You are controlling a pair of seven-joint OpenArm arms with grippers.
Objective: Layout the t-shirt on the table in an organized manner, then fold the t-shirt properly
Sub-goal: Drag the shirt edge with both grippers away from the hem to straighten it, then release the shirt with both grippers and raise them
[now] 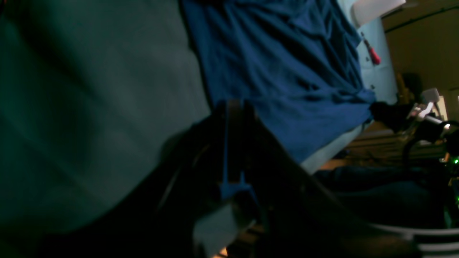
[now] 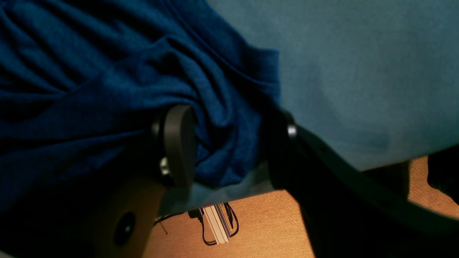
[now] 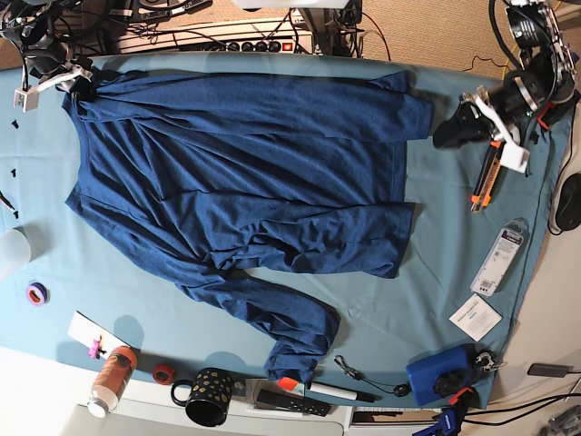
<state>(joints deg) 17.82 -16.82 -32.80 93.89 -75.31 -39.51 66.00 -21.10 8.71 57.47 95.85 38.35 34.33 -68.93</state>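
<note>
The table [image 3: 436, 236], covered in light teal cloth, fills most of the base view. The t-shirt [image 3: 245, 173] is spread across its upper and middle part, creased. The hem side lies toward the right of the frame, and one sleeve trails down toward the bottom centre.

At the upper left of the base view a corner of the shirt is drawn up to the right gripper [image 2: 231, 122]. In the right wrist view its jaws are seen standing wide apart with a twisted bunch of the fabric between them, and both fingers touch the cloth. Whether the bunch is clamped cannot be told.

At the upper right of the base view the left gripper [image 3: 447, 133] is set just beside the shirt's right edge, with its jaws closed together. A thin blue sliver is seen between the fingers in the left wrist view, but the picture is too dark to say that cloth is caught.

A dark spotted mug [image 3: 207, 397] stands at the lower edge. An orange knife [image 3: 484, 177] lies near the left gripper. A small purple tape roll [image 3: 36, 292] lies at the left edge.
</note>
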